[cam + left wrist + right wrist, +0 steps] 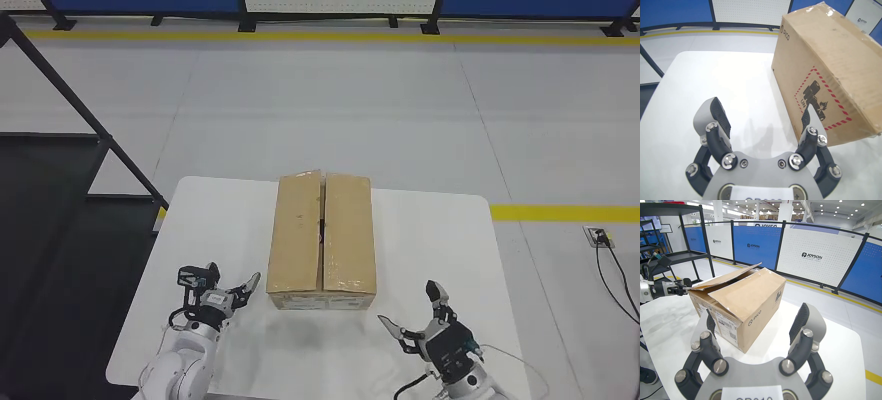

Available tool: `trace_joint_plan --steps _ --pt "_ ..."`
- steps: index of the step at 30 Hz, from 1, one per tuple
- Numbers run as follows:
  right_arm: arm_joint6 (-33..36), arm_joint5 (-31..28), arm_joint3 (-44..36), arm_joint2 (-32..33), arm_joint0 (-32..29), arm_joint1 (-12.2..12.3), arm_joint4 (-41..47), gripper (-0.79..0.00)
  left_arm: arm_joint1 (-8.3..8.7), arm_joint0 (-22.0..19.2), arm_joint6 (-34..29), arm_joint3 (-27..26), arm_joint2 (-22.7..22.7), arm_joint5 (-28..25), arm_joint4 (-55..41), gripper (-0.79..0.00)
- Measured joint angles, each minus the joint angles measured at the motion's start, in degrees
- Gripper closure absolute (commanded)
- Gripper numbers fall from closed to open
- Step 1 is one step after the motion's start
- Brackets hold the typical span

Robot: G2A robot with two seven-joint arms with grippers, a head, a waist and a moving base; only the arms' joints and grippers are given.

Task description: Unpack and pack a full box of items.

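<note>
A brown cardboard box (322, 235) stands in the middle of the white table (215, 215). Its two top flaps are folded over but not flat; one flap (728, 279) tilts up a little, and the contents are hidden. My left gripper (233, 275) sits open at the box's near left corner, one finger close beside the box wall (829, 66), nothing between its pads (762, 108). My right gripper (408, 305) is open too, a short way off the near right corner (756, 311). The box's labelled end (725, 321) faces it.
A black shelf frame (70, 180) stands off the table's left side. Bare tabletop lies left (715, 72) and right (440, 240) of the box. The table's rounded edges are close to both arms. Fence panels (817, 256) line the far floor.
</note>
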Motion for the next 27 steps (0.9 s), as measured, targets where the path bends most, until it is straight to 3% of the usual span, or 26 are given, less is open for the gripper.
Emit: trace_joint_plan --steps 14,21,27 --pt "-1.0 -2.9 -0.05 -2.27 2.54 0.12 -7.9 -0.785 -1.34 -2.15 0.68 0.1 6.56 2.32 5.48 -0.785" --pt "-1.98 0.21 -0.15 -3.58 4.48 -0.01 -14.02 -0.785 -1.68 -2.06 0.43 -0.19 7.85 1.95 6.57 -0.785" --pt "2.74 6.37 0.8 -5.74 7.14 -0.28 -25.26 -0.785 -1.85 -1.98 0.27 -0.14 8.49 0.89 7.53 -0.785"
